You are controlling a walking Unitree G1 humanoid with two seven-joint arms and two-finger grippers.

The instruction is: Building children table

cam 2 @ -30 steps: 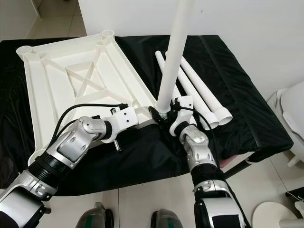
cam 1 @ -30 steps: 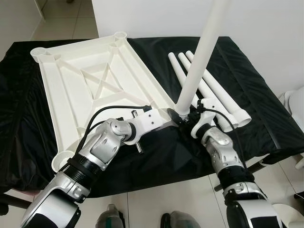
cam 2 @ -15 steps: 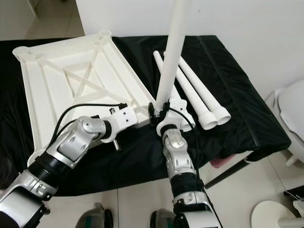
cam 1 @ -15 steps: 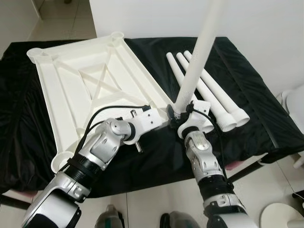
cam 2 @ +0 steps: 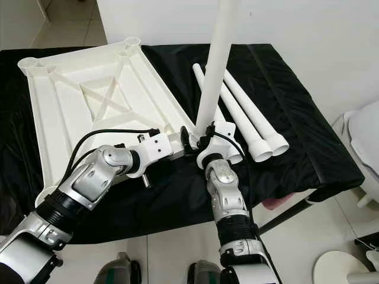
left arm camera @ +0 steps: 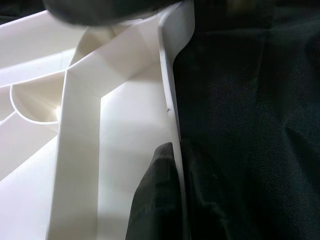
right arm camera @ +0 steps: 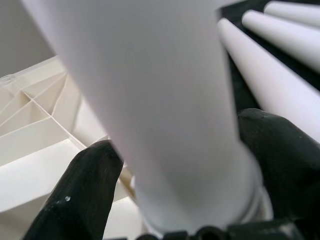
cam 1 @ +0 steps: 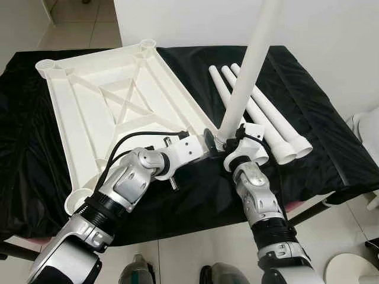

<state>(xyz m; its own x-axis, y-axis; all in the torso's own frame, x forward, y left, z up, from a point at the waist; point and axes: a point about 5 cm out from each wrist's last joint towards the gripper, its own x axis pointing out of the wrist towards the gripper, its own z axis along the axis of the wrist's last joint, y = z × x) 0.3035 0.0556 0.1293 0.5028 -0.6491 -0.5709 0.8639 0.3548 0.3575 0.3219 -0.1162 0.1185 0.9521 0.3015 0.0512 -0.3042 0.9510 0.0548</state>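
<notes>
Tabletop (cam 1: 118,94) rim clamped by left jaws (cam 1: 207,141) | right jaws (cam 1: 228,144) open around upright leg (cam 1: 249,65) over corner socket | risk: leg tilts, jams or misses the socket, shifting panel on desk (cam 1: 308,106)

Two head cameras look forward and steeply down from above onto a table draped in black cloth (cam 1: 331,148), from its near edge. Both take in the same scene: the upturned white plastic ribbed tabletop (cam 1: 112,100), the upright white plastic leg (cam 1: 246,83), three more loose white legs (cam 2: 249,112) lying toward the right edge, and both silver arms. The right eye view sits slightly to the right, so everything shifts left in it.

The left wrist camera looks very closely along the tabletop's rim, where white plastic meets black cloth. The right wrist camera looks up the upright leg from very near, between two black fingers (right arm camera: 75,200).
</notes>
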